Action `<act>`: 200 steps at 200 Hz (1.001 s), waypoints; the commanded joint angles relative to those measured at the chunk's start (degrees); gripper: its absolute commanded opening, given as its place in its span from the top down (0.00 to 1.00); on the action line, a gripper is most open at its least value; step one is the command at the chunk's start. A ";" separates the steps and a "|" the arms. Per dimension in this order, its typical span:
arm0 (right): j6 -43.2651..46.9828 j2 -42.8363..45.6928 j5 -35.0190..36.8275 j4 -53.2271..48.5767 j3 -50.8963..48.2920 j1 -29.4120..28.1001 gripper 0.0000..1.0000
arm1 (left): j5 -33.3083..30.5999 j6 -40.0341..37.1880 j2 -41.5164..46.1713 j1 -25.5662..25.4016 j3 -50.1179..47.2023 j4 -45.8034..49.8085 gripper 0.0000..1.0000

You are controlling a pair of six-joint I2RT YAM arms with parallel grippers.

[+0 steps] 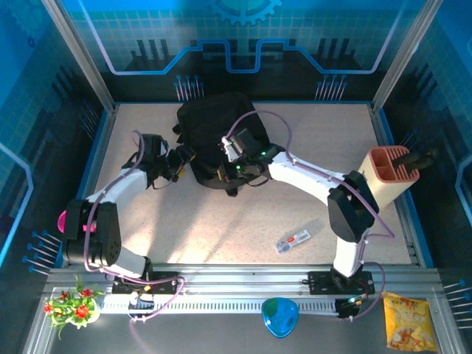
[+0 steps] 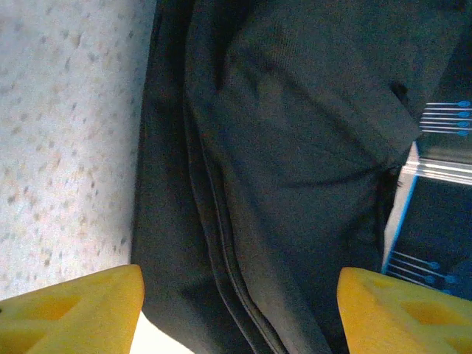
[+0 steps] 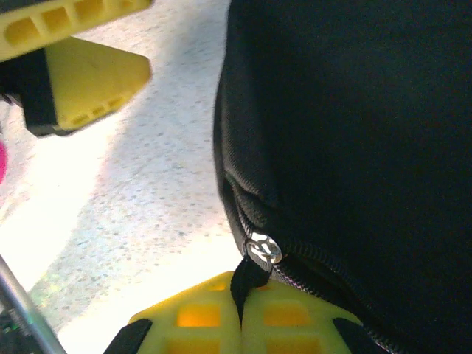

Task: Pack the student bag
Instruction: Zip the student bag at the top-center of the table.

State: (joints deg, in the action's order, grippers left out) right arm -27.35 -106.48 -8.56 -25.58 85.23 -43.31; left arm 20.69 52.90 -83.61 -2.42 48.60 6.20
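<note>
The student bag [image 1: 210,122], a black fabric backpack, lies at the back middle of the table. My left gripper [image 1: 179,163] is at the bag's left edge. In the left wrist view it [image 2: 236,299] stands open, its yellow fingers [image 2: 81,302] on either side of a fold of the bag's cloth [image 2: 295,147] without touching it. My right gripper [image 1: 231,147] is over the bag's front. It [image 3: 241,317] is shut on the black zipper pull [image 3: 251,284], which hangs from the silver slider [image 3: 263,249] of the bag [image 3: 354,110]. The left gripper's fingers [image 3: 88,88] show beyond it.
A peach pen holder [image 1: 391,173] stands at the right edge. A small white packet [image 1: 293,240] lies on the table near the front. A pink object [image 1: 63,220] sits by the left arm. Off the table in front are flowers [image 1: 70,302], a blue object [image 1: 280,316] and a yellow snack bag [image 1: 407,321].
</note>
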 commanded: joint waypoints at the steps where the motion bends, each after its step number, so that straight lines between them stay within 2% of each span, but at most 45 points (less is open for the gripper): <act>1: 0.83 -2.12 -5.34 1.93 3.83 -1.35 1.00 | 3.72 7.42 4.10 -0.18 -4.98 -0.44 0.29; 32: 0.20 -3.82 -7.46 2.58 4.07 -2.03 1.00 | 6.21 16.47 7.47 -1.50 -10.19 -6.19 0.29; 57: -0.10 -3.84 -8.08 2.90 3.48 -2.12 1.00 | 5.53 19.80 7.35 -3.78 -10.98 -8.76 0.30; 92: -1.16 -3.39 -9.00 4.20 1.81 -2.11 1.00 | 6.59 22.67 2.13 -6.22 -9.89 -16.10 0.25; 119: -1.65 -2.68 -9.13 4.90 0.20 -2.15 1.00 | 6.00 23.36 -2.15 -7.87 -7.93 -19.26 0.26; 143: -2.10 -1.67 -8.11 5.02 -1.38 -2.04 1.00 | 5.46 22.88 -5.60 -8.96 -6.13 -19.51 0.39; 170: -4.42 0.36 -6.06 5.73 -5.39 -0.96 1.00 | 3.07 22.45 -7.49 -8.92 -5.98 -19.02 0.64; 200: -9.54 4.30 -5.08 10.36 -13.41 2.24 1.00 | 2.30 20.97 -9.91 -8.83 -5.71 -18.53 0.82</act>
State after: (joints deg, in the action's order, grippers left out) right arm -32.08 -106.96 -14.13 -18.68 76.66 -43.72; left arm 24.99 75.00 -91.59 -11.25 40.80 -10.81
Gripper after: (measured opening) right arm 0.066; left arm 0.227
